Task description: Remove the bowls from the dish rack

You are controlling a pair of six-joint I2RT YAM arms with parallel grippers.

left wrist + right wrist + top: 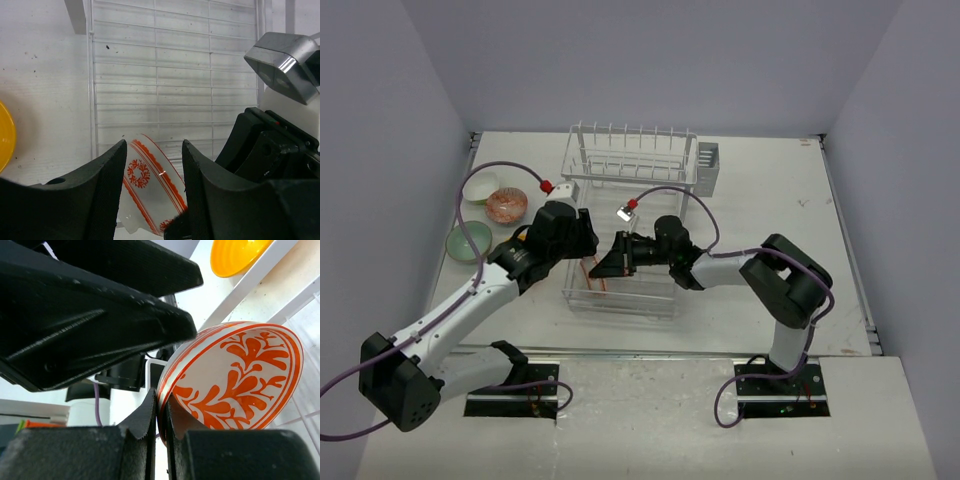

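A white bowl with an orange-red pattern [235, 380] is held on edge over the lower tray of the white wire dish rack [630, 160]. My right gripper [161, 400] is shut on its rim. In the top view the right gripper [608, 264] and the left gripper [585, 245] meet over the rack's front left part, with the bowl [595, 275] between them. In the left wrist view the left gripper [154, 150] is open, its fingers on either side of the bowl [150, 185]. The tray's wire grid [175, 75] lies behind.
On the table left of the rack stand a pale bowl [480, 187], a reddish patterned bowl [506, 205] and a mint green bowl [468, 241]. An orange-yellow bowl [4, 135] lies beside the rack and also shows in the right wrist view [235, 255]. A grey cutlery holder [708, 165] hangs at the rack's right.
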